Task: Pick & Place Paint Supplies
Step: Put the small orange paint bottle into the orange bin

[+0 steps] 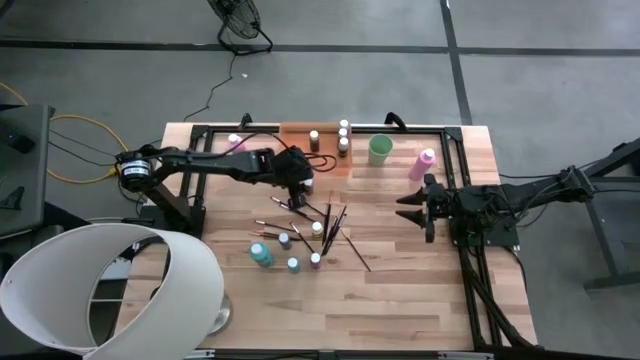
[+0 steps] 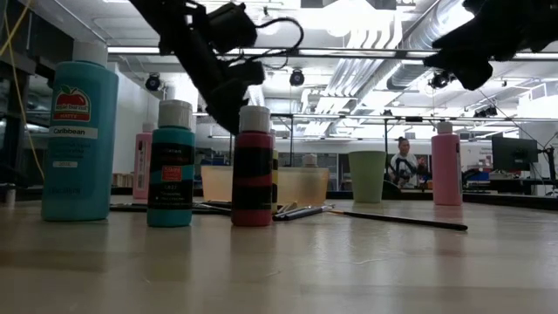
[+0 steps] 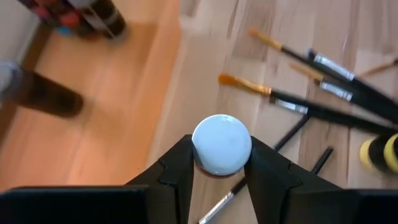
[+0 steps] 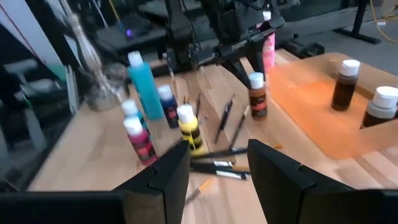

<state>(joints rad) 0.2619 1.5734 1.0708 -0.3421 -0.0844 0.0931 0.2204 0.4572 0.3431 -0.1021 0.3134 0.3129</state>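
Observation:
My left gripper hangs over the table just off the orange tray's near edge, shut on a brown paint bottle with a white cap. Several small bottles, a tall teal one and a yellow one stand upright on the table. Dark-handled brushes lie scattered beside them. Brown bottles stand in the tray. Pink bottles stand at either side. My right gripper moves, part open, at the table's right, touching nothing. My left gripper pinches the brown bottle's round white cap between its two fingers, coming from above and pointing down. The bottle hangs upright below the fingers. Whether its base still touches the table cannot be told.
A light green cup stands right of the tray. Black frame rails run along the table's far and right sides. A large white shade overlaps the near left corner. A person sits far behind the table.

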